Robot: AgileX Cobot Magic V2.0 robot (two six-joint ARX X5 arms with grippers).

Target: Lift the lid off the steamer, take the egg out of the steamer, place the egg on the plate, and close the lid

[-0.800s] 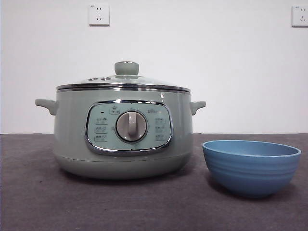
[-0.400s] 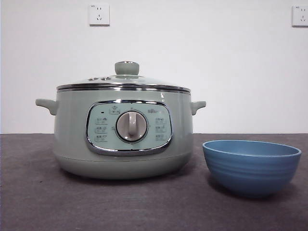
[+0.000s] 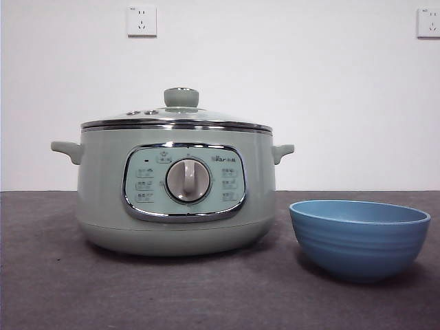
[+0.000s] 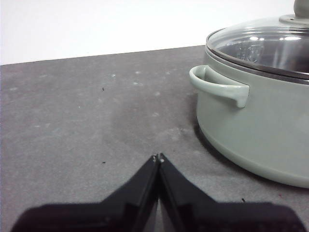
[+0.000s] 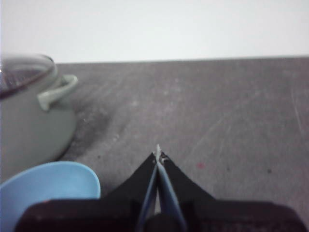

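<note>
Nothing of the task appears to be done yet. The lid sits squarely on the steamer, its chrome rim seated all round and its pale green knob standing free, with no arm near it in the front view. The steamer stands on the dark bench with its dial panel facing the front camera, and the plate, a blue bowl, stands just beside it, apart from its wall and with nothing visible above its rim; its inside cannot be seen from this low angle. No egg shows anywhere; through the glass of the lid in the left wrist view the contents cannot be made out. The left end effector hangs low over the bench beside one steamer handle, its jaws pressed together on nothing. The right end effector hangs near the plate and the other handle, its jaws likewise pressed together and empty. All four steps seem left: lifting the lid, taking out the egg, setting it on the plate, and closing the lid.
</note>
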